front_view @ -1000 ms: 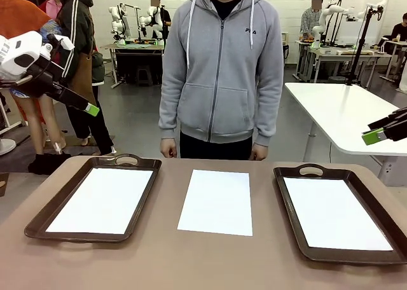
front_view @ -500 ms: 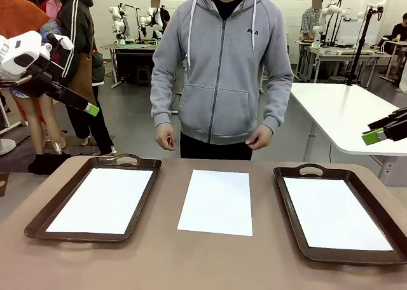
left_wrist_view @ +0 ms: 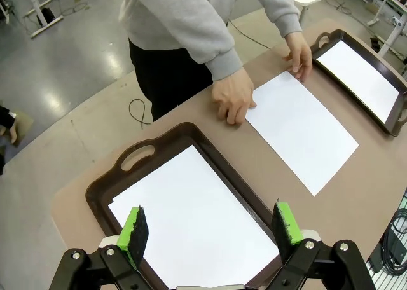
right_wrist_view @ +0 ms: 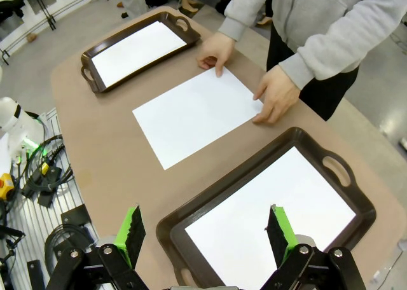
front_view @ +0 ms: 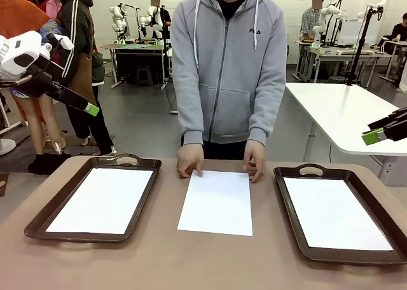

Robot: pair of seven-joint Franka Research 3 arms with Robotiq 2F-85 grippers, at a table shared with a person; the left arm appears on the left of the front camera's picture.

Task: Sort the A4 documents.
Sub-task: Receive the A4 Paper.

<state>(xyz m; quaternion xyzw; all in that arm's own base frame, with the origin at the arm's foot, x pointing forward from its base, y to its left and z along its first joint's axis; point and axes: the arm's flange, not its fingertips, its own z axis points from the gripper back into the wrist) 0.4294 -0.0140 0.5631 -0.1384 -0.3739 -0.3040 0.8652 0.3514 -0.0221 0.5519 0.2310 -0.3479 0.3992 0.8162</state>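
White loose sheet [front_view: 215, 202] flat mid-bench, between two brown trays [front_view: 95, 198], long axis toward person, whose hands [front_view: 190, 159] press its far corners. Left claw [left_wrist_view: 210, 229] and right claw [right_wrist_view: 205, 233] released, raised, about equally distant.

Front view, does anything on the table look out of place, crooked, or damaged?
Nothing looks damaged. The odd one out is the middle sheet, lying bare on the table between the left tray and right tray, which each hold a sheet. The person's hands rest on its far edge.
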